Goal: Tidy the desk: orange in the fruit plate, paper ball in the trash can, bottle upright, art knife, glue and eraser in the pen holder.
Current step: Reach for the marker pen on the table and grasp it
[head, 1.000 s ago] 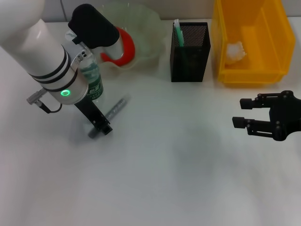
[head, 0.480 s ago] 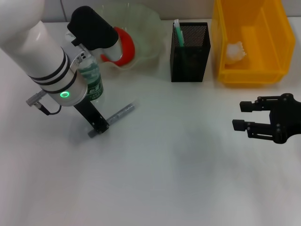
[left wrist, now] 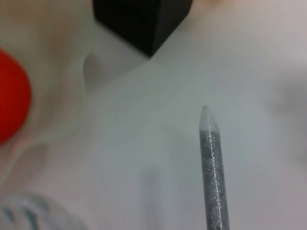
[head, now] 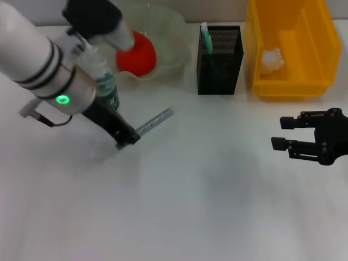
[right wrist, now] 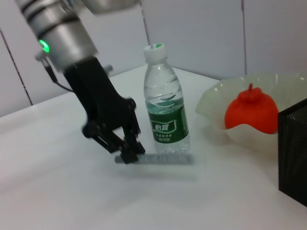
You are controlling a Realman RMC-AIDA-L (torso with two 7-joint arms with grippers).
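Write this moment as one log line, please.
left gripper: shut on grey stick, lifted off desk | right gripper: open, idle | bottle: upright

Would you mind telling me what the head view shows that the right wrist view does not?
Only the head view shows the yellow bin with the paper ball, the right gripper, open, and the whole pen holder. Only the right wrist view shows more than the lower edge of the wall panels behind the desk. Both show the left gripper shut on the grey stick, the upright bottle, and the orange in the plate.
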